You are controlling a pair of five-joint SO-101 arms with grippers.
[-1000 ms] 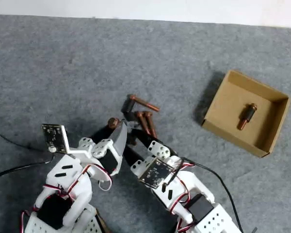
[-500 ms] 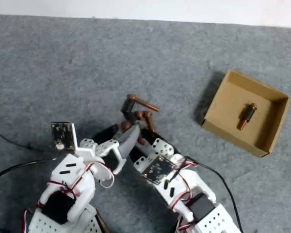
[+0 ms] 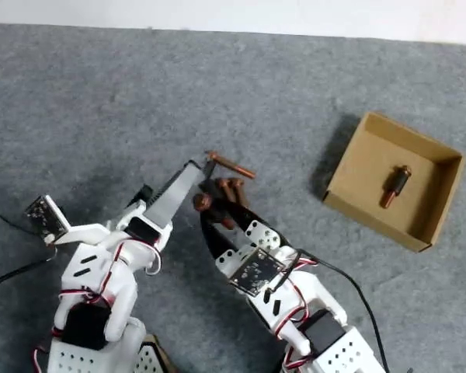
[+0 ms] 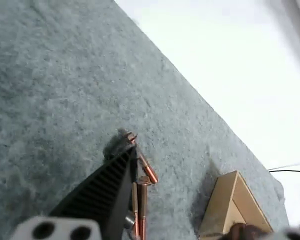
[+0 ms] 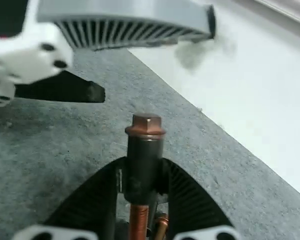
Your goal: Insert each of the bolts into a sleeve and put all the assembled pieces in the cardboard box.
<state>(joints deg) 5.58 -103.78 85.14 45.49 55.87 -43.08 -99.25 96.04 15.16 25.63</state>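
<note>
Cardboard box (image 3: 370, 144) sits well off to the side with one assembled piece (image 3: 396, 185) in it. Left gripper (image 3: 171, 179) has backed off the bolt, fingers spread wide now. Right gripper (image 5: 142, 170) still clamps the sleeved bolt (image 5: 144, 150), just beside the loose bolts (image 3: 231, 190).

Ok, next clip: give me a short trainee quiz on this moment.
1. How many assembled pieces lie in the cardboard box? A none, B one, C three.
2. True or false: the right hand is empty.
3. Fill in: the left hand, near the loose bolts, is ___ (open or shut).
Key: 1 B; 2 false, it is shut on a bolt in a sleeve; 3 open.
</note>
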